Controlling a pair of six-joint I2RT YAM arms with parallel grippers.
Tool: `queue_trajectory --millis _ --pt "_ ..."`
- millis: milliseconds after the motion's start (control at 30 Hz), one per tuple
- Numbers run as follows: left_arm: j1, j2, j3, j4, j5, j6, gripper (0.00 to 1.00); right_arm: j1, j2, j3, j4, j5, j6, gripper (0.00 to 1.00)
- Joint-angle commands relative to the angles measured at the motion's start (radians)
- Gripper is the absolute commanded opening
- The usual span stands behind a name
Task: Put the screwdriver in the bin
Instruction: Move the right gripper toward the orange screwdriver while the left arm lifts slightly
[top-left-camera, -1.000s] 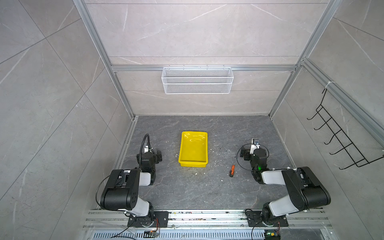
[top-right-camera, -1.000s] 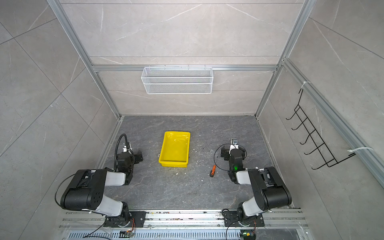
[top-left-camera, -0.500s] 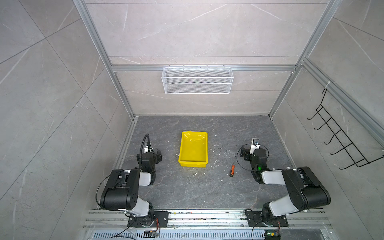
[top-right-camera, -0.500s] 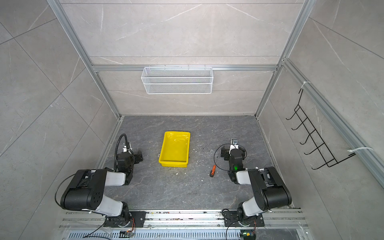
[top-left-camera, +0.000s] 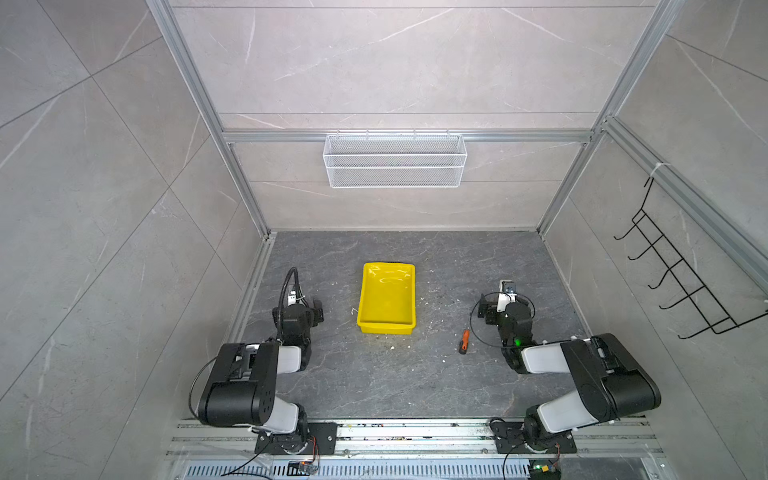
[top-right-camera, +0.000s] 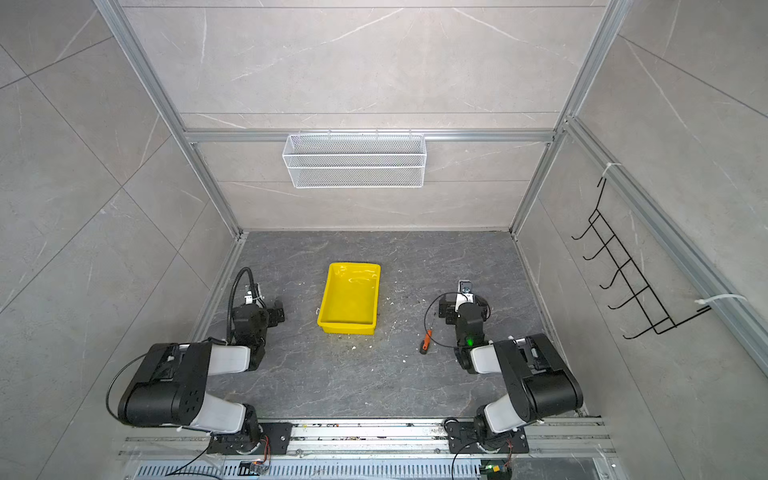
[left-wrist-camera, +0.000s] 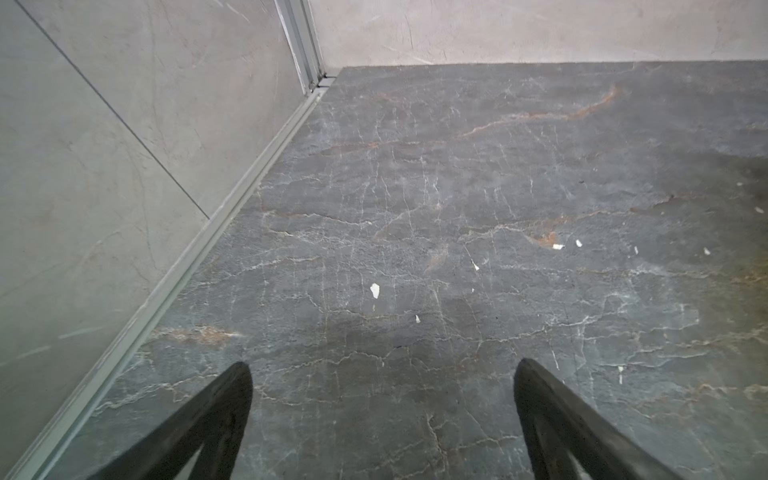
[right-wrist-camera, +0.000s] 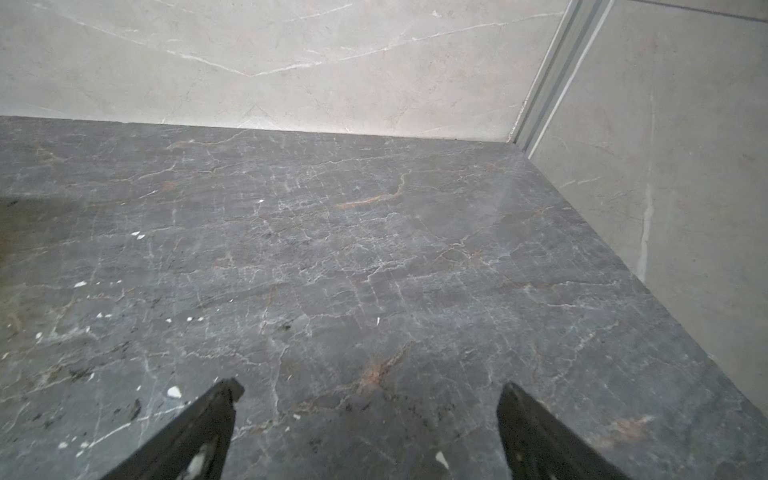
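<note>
Right, counts first: one screwdriver (top-left-camera: 463, 341), one bin (top-left-camera: 386, 329), one wire basket (top-left-camera: 395, 162) on the 12 o'clock wall, one hook rack (top-left-camera: 681, 286) on the 3 o'clock wall. Two arms, two pincers. White flecks are scattered on the stone floor (top-left-camera: 374, 382), too many to count. Any print on the arms is too small to read.

Both top views show the screwdriver (top-right-camera: 425, 342) lying flat on the floor, outside the bin (top-right-camera: 347, 329), at about 4 o'clock from it and well apart. Its black butt points to roughly 7 o'clock, its orange handle to 1 o'clock. The shaft is too thin to make out. Bin sits mid-floor, long side running 12 to 6.

Pose: my left arm (top-left-camera: 249, 374) and right arm (top-left-camera: 602, 374) are both folded low, elbows back by the 6 o'clock rail (top-left-camera: 415, 432), wrists aimed at 12. Left arm is at 9 o'clock of the bin, right arm at 3. The screwdriver is near my right wrist, at about 8 o'clock from it, not touching.

My left pincer (left-wrist-camera: 383, 368) has its jaws spread wide and grips nothing, only bare floor between the fingers. My right pincer (right-wrist-camera: 370, 386) is the same: wide apart, nothing held.
</note>
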Motion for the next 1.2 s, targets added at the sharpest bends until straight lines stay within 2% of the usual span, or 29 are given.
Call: queue_trajectory --millis 0,67,133,233,300,333,367,400,500,600,667,767,833,867,900,933,967,1033,1167 --pt "-0.008 -0.187 0.125 -0.319 -0.062 -0.041 1.0 0.021 -0.018 -0.098 0.24 -0.001 -0.052 0.99" --pt "-0.011 -0.275 0.17 -0.438 -0.049 -0.045 1.0 0.024 -0.048 -0.158 0.329 -0.03 -0.064 0.99" --pt "-0.025 -0.375 0.223 -0.594 -0.038 -0.092 1.0 0.024 -0.132 -0.182 0.302 -0.015 -0.055 0.99" --pt "-0.042 -0.491 0.294 -0.788 0.003 -0.261 1.0 0.026 -0.381 -0.136 -0.029 0.04 0.013 0.99" --pt "-0.042 -0.543 0.349 -1.01 0.114 -0.43 1.0 0.025 -0.576 -0.011 -0.452 0.009 0.048 0.99" --pt "-0.042 -0.561 0.356 -1.069 0.216 -0.409 1.0 0.025 -0.622 0.033 -0.557 -0.003 0.037 0.99" --pt "-0.042 -0.581 0.34 -1.057 0.298 -0.373 1.0 0.025 -0.655 0.073 -0.627 -0.042 0.029 0.99" --pt "-0.042 -0.598 0.324 -1.045 0.345 -0.375 1.0 0.025 -0.671 0.106 -0.663 -0.091 0.03 0.99" --pt "-0.042 -0.639 0.32 -1.11 0.313 -0.42 1.0 0.024 -0.658 0.228 -0.808 -0.217 0.06 0.99" --pt "-0.041 -0.674 0.321 -1.193 0.207 -0.51 1.0 0.024 -0.586 0.359 -0.918 -0.337 0.081 0.99" --pt "-0.041 -0.686 0.31 -1.233 0.158 -0.583 1.0 0.025 -0.548 0.409 -0.927 -0.402 0.126 0.99" --pt "-0.039 -0.68 0.253 -1.239 0.115 -0.709 1.0 0.025 -0.547 0.43 -0.897 -0.433 0.228 0.99" --pt "-0.039 -0.674 0.22 -1.217 0.138 -0.749 1.0 0.025 -0.566 0.441 -0.928 -0.4 0.288 0.99" --pt "-0.04 -0.672 0.205 -1.222 0.136 -0.778 1.0 0.026 -0.58 0.454 -0.976 -0.341 0.353 0.99" --pt "-0.039 -0.674 0.195 -1.229 0.132 -0.794 1.0 0.025 -0.596 0.47 -1.065 -0.269 0.459 0.99" --pt "-0.039 -0.68 0.182 -1.234 0.125 -0.802 1.0 0.024 -0.607 0.502 -1.202 -0.174 0.617 1.0" --pt "-0.039 -0.688 0.168 -1.236 0.119 -0.804 1.0 0.016 -0.603 0.513 -1.214 -0.138 0.656 1.0" --pt "-0.039 -0.71 0.149 -1.235 0.125 -0.788 1.0 0.013 -0.576 0.532 -1.204 -0.143 0.644 0.99" --pt "-0.041 -0.751 0.113 -1.236 0.128 -0.73 1.0 0.014 -0.509 0.577 -1.296 -0.055 0.767 0.99"
